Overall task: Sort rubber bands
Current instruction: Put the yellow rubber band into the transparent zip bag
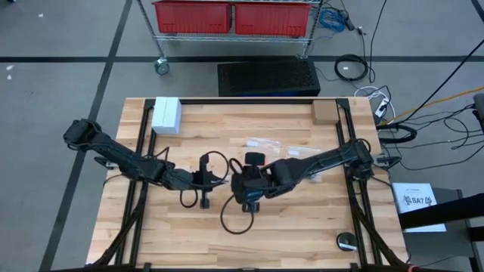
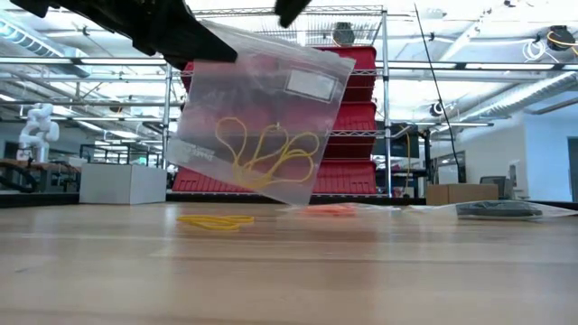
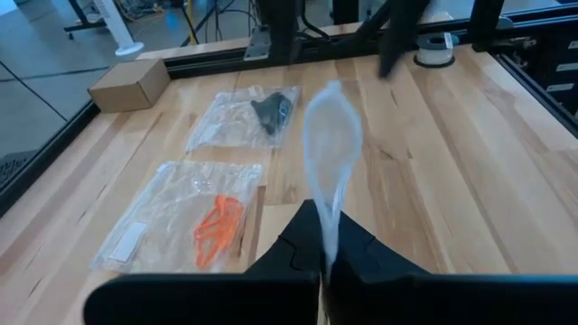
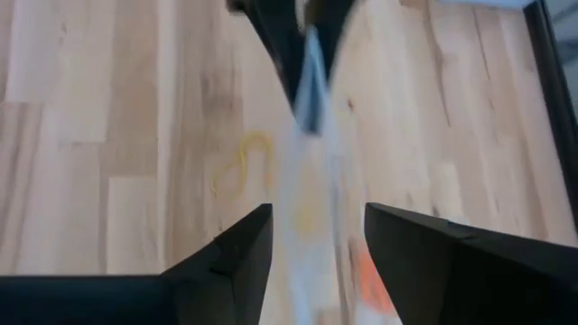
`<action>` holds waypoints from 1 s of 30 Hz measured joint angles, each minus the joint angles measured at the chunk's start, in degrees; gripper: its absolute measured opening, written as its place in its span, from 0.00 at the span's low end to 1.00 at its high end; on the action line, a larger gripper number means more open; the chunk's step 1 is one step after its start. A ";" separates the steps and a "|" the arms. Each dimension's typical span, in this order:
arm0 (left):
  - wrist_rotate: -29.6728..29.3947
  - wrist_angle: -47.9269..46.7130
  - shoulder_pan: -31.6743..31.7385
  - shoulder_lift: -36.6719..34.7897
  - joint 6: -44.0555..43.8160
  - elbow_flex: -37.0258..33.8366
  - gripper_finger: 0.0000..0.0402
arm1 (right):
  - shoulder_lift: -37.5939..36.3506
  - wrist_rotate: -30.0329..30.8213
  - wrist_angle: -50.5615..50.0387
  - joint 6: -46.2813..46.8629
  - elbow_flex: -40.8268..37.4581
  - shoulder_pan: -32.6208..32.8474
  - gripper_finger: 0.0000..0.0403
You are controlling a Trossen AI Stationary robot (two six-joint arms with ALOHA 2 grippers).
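- A wooden table (image 1: 302,219) is seen from above, with both dark arms reaching toward its middle.
- A clear zip bag (image 2: 262,113) is held tilted in the air above the table top; yellow rubber bands (image 2: 271,153) are seen inside it, gathered toward its lower part.
- The left gripper (image 3: 325,257) is pressed together on the edge of this bag, which is seen edge-on rising from between its fingers in the left wrist view.
- The right gripper (image 4: 312,239) is placed just beside the same bag, its fingers (image 4: 239,248) spread on either side of the bag without pinching it.
- A second clear bag (image 3: 185,217) lies flat on the table with orange rubber bands (image 3: 217,230) inside it.
- A third clear bag (image 3: 244,117) lies beyond it, with dark rubber bands (image 3: 274,110) inside.
- A white box (image 1: 166,115) and a brown cardboard box (image 1: 324,112) are set near the far corners of the table.
- A loose yellow rubber band (image 2: 215,221) lies on the wood, under the lifted bag.
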 joint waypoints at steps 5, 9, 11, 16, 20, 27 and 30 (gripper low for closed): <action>0.00 0.00 0.00 0.00 0.02 0.00 0.00 | -0.01 0.00 -11.26 3.79 4.56 0.10 0.40; 0.00 -0.02 -0.01 0.00 0.04 0.00 0.00 | -0.08 0.01 -19.46 5.47 6.54 1.03 0.35; -0.04 -0.02 0.00 0.00 0.04 0.00 0.00 | -0.08 0.01 -22.92 5.99 6.68 1.82 0.32; -0.91 -0.04 0.00 0.00 -0.13 0.00 0.00 | -0.08 0.02 -28.50 11.26 6.44 4.37 0.25; -3.04 -0.60 0.00 -0.01 -0.13 0.00 0.00 | -0.12 -0.08 -26.70 13.91 4.19 7.32 0.18; -5.48 -5.13 0.00 -3.95 0.09 0.00 0.00 | -0.12 -3.03 -7.59 13.64 -9.37 10.14 0.04; -6.97 -8.07 0.00 -6.66 0.02 0.00 0.00 | -0.01 -3.07 5.62 11.68 -16.52 9.89 0.01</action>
